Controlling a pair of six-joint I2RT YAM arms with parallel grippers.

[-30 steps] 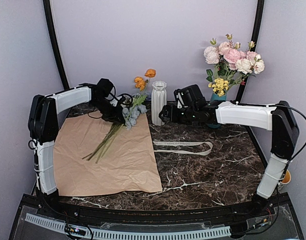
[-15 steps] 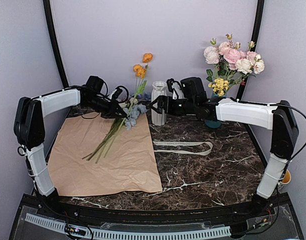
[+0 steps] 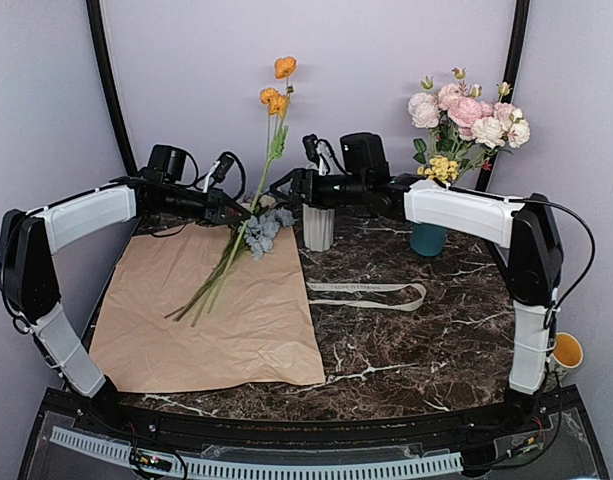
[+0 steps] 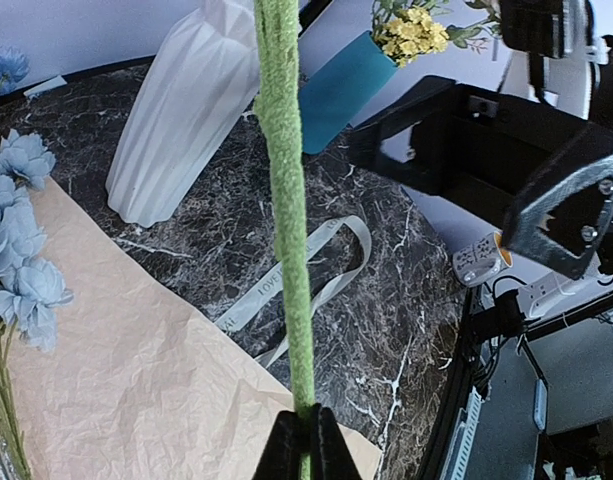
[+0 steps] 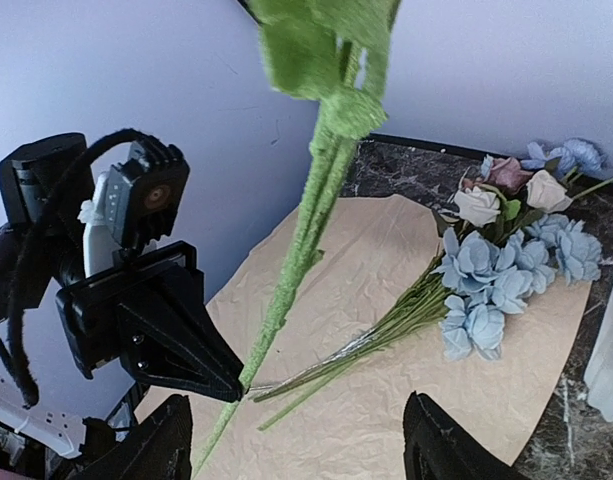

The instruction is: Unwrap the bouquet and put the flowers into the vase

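Top external view: a dark, white-veined marble bench (image 3: 426, 340) carries a crumpled sheet of tan kraft paper (image 3: 226, 330) lying open and flat on its left half. A flat cream ribbon (image 3: 371, 290) curls in a loose loop just off the sheet's right edge. On the paper lies a bundle of flowers (image 3: 258, 230), thin green stems fanned toward the near left, ruffled pale blue, cream and dusty pink heads toward the back. The left jaws are pressed together on one fuzzy, flocked green poppy stem (image 4: 286, 200). It rises at a slight tilt to crinkled orange blooms (image 3: 282, 70) high against the lilac wall. The right jaws stand spread just short of that same stem higher up, near its leaves, and the right wrist view shows it beyond the tips of the two black fingers (image 5: 161, 445). The white ceramic vase (image 3: 318, 226), vertically ribbed with a narrowed neck, stands upright on the marble just right of the flower heads, directly under the right wrist, which hides its rim. Further right, a smooth teal vase (image 3: 428, 240) holds pink and white roses (image 3: 466, 110) with yellow sprigs.
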